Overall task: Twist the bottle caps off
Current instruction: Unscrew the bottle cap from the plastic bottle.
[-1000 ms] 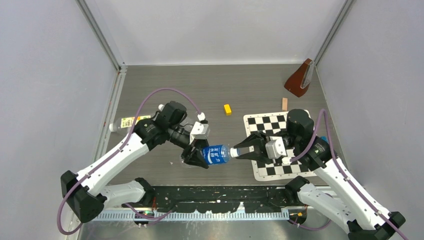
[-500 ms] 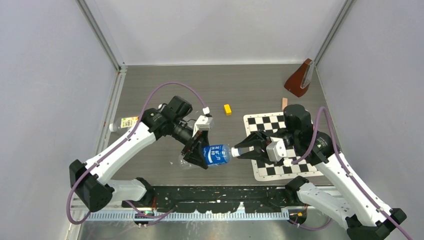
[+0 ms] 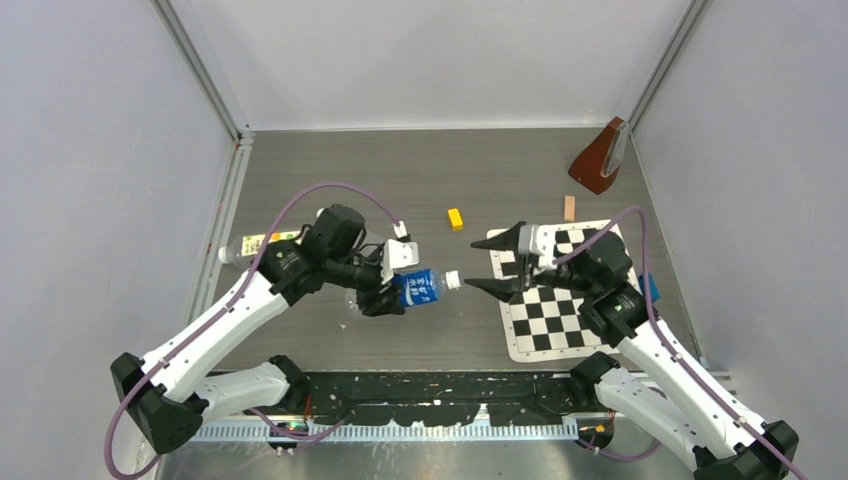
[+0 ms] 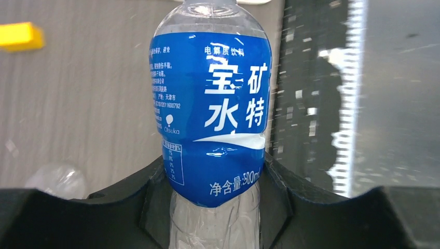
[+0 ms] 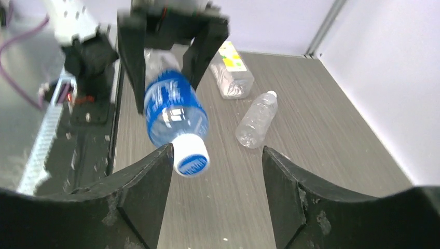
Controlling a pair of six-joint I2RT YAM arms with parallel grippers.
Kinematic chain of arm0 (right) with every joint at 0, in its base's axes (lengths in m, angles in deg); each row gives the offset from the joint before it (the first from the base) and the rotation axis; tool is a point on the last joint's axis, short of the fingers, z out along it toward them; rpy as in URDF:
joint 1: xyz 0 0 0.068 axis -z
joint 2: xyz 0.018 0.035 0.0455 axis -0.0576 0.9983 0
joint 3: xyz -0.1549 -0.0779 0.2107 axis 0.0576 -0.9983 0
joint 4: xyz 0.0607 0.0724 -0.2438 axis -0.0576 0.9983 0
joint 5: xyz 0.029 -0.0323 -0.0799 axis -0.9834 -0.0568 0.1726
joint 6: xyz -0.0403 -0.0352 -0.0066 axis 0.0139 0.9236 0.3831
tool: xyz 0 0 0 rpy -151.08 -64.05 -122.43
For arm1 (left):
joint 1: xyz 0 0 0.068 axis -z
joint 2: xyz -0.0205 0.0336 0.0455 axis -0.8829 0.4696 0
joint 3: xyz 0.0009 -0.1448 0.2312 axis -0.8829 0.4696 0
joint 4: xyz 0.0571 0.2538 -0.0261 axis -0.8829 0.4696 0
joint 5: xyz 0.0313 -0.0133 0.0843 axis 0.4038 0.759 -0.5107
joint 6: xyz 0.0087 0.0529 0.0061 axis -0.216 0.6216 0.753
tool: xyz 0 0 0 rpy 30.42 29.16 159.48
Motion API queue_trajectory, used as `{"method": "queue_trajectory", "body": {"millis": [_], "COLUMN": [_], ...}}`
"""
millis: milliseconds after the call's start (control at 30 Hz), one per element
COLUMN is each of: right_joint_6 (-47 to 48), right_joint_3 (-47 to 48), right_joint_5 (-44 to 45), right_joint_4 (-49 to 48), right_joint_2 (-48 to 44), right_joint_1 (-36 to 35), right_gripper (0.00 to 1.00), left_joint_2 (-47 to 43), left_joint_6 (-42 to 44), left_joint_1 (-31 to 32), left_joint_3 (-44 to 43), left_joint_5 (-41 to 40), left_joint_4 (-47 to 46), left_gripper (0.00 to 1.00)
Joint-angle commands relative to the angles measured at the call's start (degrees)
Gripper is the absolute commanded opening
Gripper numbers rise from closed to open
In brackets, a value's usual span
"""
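My left gripper [image 3: 398, 290] is shut on the small blue-labelled bottle [image 3: 420, 287], holding it off the table with its neck pointing right. The left wrist view shows the black jaws closed round the bottle [image 4: 210, 114] below its label. Its white cap [image 3: 452, 281] with a blue top is on the neck. My right gripper [image 3: 493, 265] is open just right of the cap. In the right wrist view the cap [image 5: 192, 155] sits by the left finger, with nothing gripped. A slim unlabelled bottle [image 5: 256, 119] and a yellow-labelled bottle [image 5: 231, 75] lie on the table behind.
A checkerboard sheet [image 3: 560, 325] lies under the right arm, with a blue block [image 3: 650, 287] at its right edge. A yellow block [image 3: 455, 218] sits mid-table, a small tan block [image 3: 569, 207] and a brown stand [image 3: 598, 158] at the back right. The yellow-labelled bottle [image 3: 255, 244] lies by the left rail.
My right gripper has opened and moved farther back, off the cap it was shut on. The left arm has carried the bottle slightly left and farther back. The cap is still on the neck.
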Motion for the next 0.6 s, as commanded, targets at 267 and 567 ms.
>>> {"method": "queue_trajectory", "body": {"millis": [267, 567], "right_joint_6": [-59.39, -79.68], "right_joint_3": [9.46, 7.94], "right_joint_5": [38.94, 22.14], "right_joint_4": [5.21, 5.44], "right_joint_2": [8.24, 20.58], "right_joint_1": [0.20, 1.15], "right_gripper": [0.70, 0.69], "left_joint_2": [-3.42, -5.22], "left_joint_6": [8.59, 13.07], "left_joint_1": [9.57, 11.84], "left_joint_3": [11.71, 15.00], "left_joint_5": [-40.40, -44.07], "left_joint_4": [-23.05, -28.24], "left_gripper": [0.00, 0.00]}}
